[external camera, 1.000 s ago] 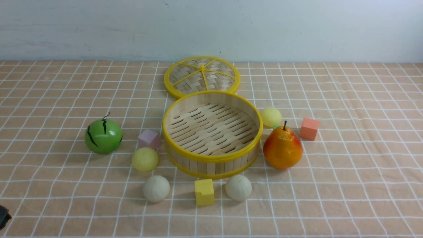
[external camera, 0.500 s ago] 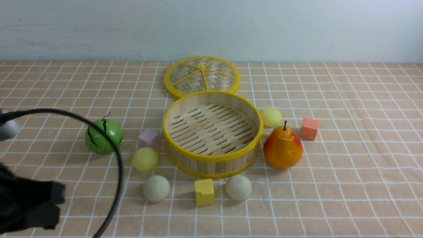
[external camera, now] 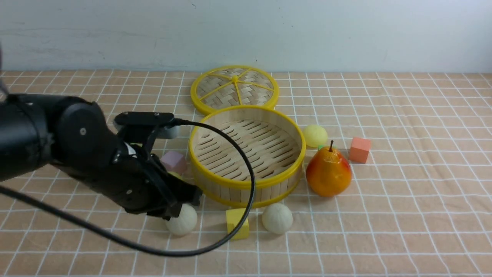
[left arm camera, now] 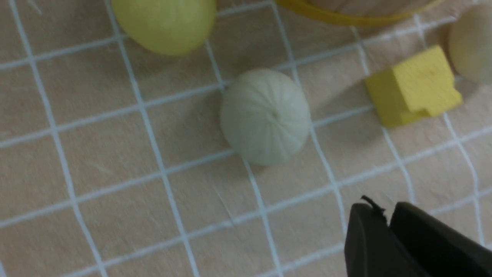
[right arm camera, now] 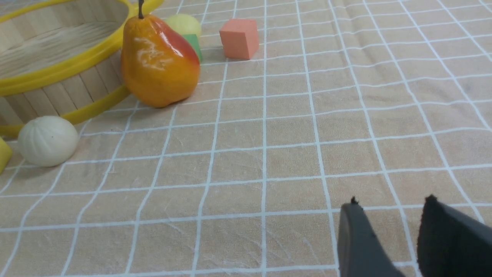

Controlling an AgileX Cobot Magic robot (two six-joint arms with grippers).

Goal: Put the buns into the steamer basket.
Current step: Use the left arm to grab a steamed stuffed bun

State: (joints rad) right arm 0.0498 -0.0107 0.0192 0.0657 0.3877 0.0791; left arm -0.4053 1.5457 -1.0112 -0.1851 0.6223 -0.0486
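Front view: the left arm (external camera: 77, 150) is seen reaching across the checked worktop (external camera: 403, 200), its black body hanging over one off-white pleated bun (external camera: 184, 226), which lies in front of the steamer basket (external camera: 246, 184) and to its left. A black cable (external camera: 251, 181) is looped from the arm past the basket's near wall.

In the left wrist view the left pincer (left arm camera: 388, 209) is shown with its tips drawn together, holding nothing, just beside the same bun and apart from it. A pale yellow bun (left arm camera: 165, 23) is seen just beyond that, and a yellow cube (external camera: 235, 220) nearby.

All four buns are pictured on the worktop, outside the basket. The second off-white bun (external camera: 277, 218) lies near the basket's front wall, just right of the yellow cube. The second pale yellow bun (external camera: 315, 135) lies at the basket's right, behind a pear (external camera: 328, 173).

A pink cube (external camera: 173, 161) and an orange cube (external camera: 360, 149) are also seen, and a woven disc (external camera: 234, 88) lies behind the basket.

In the right wrist view the right pincer (right arm camera: 392, 204) is shown with its tips slightly apart, low over bare cloth, well clear of the pear.
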